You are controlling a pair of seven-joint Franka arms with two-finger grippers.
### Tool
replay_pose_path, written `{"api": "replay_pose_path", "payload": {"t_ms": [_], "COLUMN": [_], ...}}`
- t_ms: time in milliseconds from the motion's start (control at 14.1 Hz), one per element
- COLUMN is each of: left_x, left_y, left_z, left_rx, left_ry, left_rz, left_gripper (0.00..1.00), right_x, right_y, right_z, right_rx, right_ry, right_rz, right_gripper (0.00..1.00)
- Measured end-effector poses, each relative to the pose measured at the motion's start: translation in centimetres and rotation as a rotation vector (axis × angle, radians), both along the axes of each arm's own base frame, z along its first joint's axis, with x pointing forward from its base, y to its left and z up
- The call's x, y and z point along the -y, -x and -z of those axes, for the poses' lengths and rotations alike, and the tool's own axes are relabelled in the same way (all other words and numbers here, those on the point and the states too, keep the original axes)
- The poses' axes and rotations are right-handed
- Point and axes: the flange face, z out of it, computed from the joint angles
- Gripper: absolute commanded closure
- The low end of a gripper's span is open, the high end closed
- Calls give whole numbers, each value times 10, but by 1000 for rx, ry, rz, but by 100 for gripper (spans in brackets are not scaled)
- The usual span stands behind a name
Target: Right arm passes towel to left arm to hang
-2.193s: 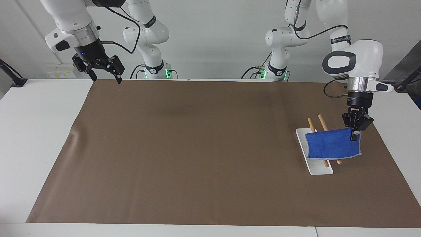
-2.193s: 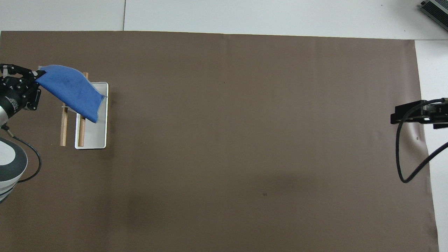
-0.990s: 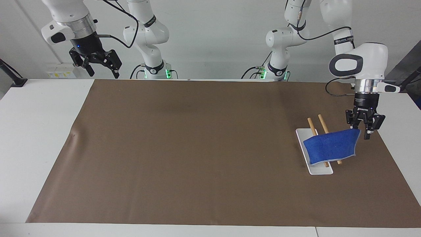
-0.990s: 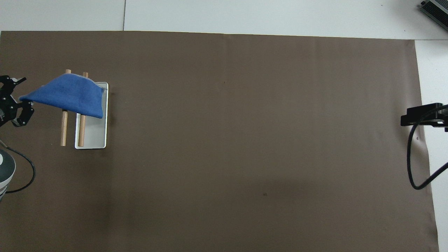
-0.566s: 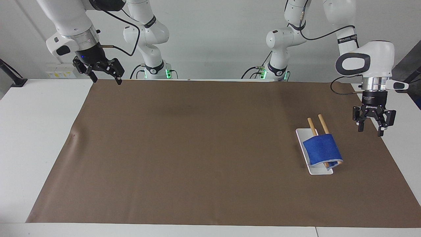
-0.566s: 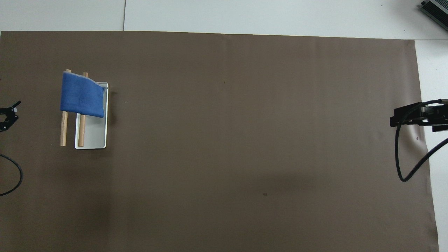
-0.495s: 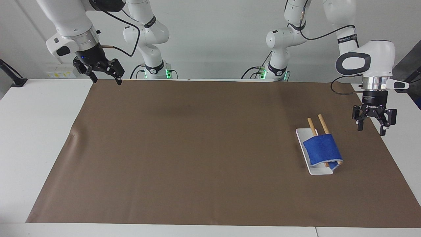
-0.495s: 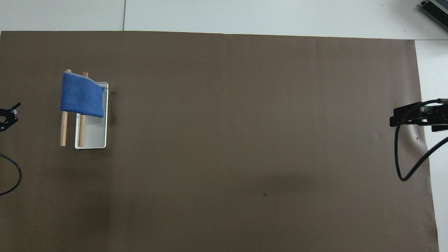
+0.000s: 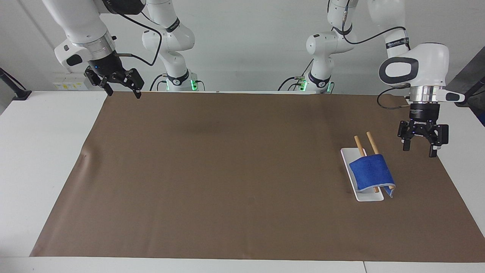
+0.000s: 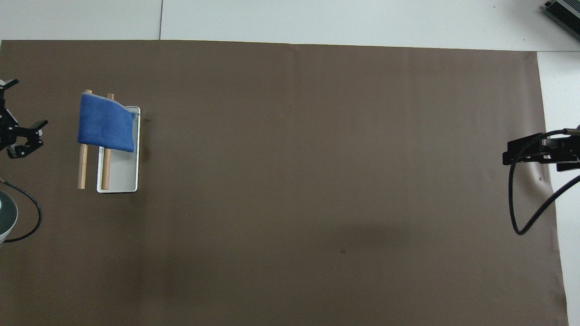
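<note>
Blue towel (image 9: pixel 371 172) drapes over the two wooden rails (image 9: pixel 373 143) of the white-based rack (image 9: pixel 362 196), right of frame. Left gripper (image 9: pixel 417 149) hovers beside it, fingers spread, empty. Right gripper (image 9: pixel 122 91), upper left, waits with fingers apart. Hanging looks finished; the left gripper is already clear.

A brown mat (image 9: pixel 227 170) covers most of the white counter (image 9: pixel 45 151). Near the left arm's end sits a white tray (image 10: pixel 122 174) (narrow, rectangular), with two wooden rods (image 10: pixel 82 170) lying side by side, one over the tray, one just beside it.
</note>
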Motion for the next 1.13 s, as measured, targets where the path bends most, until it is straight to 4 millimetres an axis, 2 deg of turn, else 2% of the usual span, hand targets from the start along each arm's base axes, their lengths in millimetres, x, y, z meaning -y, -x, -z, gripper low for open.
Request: {"api": "replay_pose_path", "payload": {"t_ms": [141, 354, 495, 707, 920, 1132], "left_x": [32, 53, 69, 93, 109, 114], "left_y": [-6, -14, -14, -16, -14, -12], "left_z": [-12, -48, -65, -87, -103, -139], "left_rx": [-14, -97, -180, -172, -170, -198], "left_ry": [-59, -212, -382, -538, -676, -773], "left_rz": [114, 306, 425, 568, 787, 987], "left_gripper": [0, 0, 0, 0, 0, 0], "right_x": [0, 0, 2, 2, 2, 2], "right_y": [0, 0, 0, 0, 0, 0], "right_z": [0, 0, 0, 0, 0, 0], "right_rx": [-1, 0, -1, -1, -1, -1], "right_ry": [0, 0, 0, 0, 0, 0], "right_rz": [0, 0, 3, 4, 4, 4], "right_gripper": [0, 0, 0, 0, 0, 0]}}
